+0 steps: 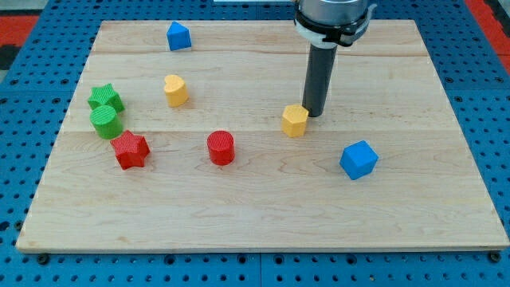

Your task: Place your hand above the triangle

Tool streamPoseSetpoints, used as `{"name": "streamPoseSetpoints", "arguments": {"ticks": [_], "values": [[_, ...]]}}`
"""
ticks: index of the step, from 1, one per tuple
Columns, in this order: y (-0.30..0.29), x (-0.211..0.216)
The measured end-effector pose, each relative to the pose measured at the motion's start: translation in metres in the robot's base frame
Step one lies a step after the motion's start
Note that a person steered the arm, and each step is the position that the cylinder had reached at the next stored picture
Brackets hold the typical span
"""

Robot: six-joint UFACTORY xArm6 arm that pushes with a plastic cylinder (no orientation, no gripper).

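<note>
My tip [313,113] touches the yellow hexagon block [295,120], partly hidden; no gripper.

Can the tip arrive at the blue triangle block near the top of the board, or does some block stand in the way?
Probably yes. My tip sits beside the yellow hexagon block, and the board between it and the blue triangle block looks free; the yellow heart block lies below that line.

No text, label, brand, number or sign can be read anywhere: neither on the wooden board [263,223], nor on the coloured blocks, nor on the blue perforated table [24,72] around it.
</note>
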State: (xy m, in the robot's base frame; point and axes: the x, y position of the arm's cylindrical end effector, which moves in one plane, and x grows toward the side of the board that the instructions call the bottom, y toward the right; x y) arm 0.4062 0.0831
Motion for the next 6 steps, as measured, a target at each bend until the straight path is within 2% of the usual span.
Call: {"name": "streamPoseSetpoints", "arguments": {"ticks": [1, 2, 3, 5, 6], "values": [[0.018, -0.038], [-0.015, -0.133], [-0.066, -0.194], [-0.224, -0.214], [-0.244, -0.215]]}}
